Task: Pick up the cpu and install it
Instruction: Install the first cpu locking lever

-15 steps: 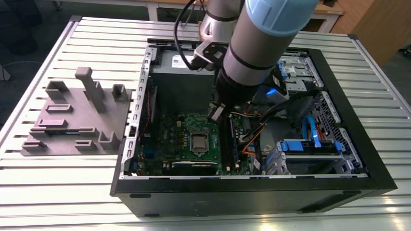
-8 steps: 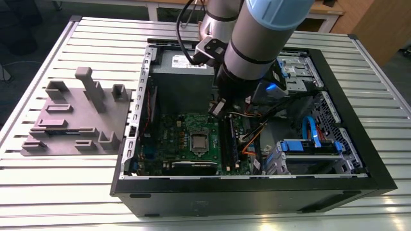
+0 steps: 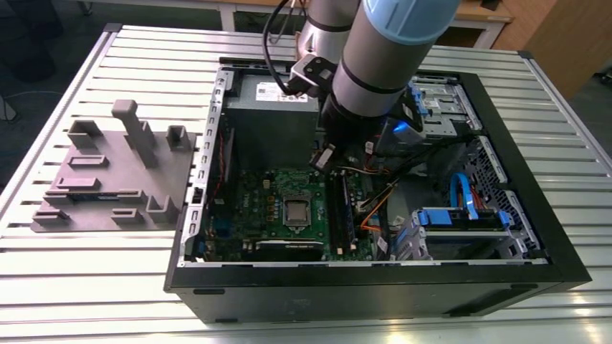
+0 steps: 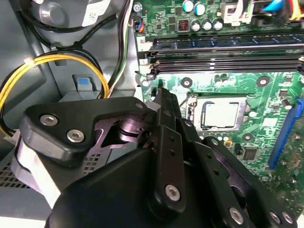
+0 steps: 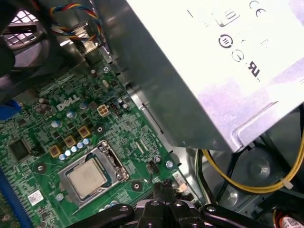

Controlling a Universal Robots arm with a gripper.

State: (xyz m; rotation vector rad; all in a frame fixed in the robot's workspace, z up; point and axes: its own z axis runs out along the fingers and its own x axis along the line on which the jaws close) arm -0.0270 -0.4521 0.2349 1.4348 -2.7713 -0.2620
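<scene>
Inside the motherboard socket (image 5: 90,176) lies the cpu (image 4: 221,115), apart from the closed, empty pincer (image 4: 161,95).

Certification marks (image 5: 236,44) on power supply (image 5: 199,90), white logo (image 5: 69,103) on motherboard (image 5: 124,124)

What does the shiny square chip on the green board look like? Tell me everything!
The cpu is a small flat square with a pale, silvery metal top. It lies level inside a metal-framed socket on the green motherboard, within the open computer case. In both wrist views nothing rests on top of it. The pincer hovers beside it, not touching, with nothing seen in its grip.
</scene>
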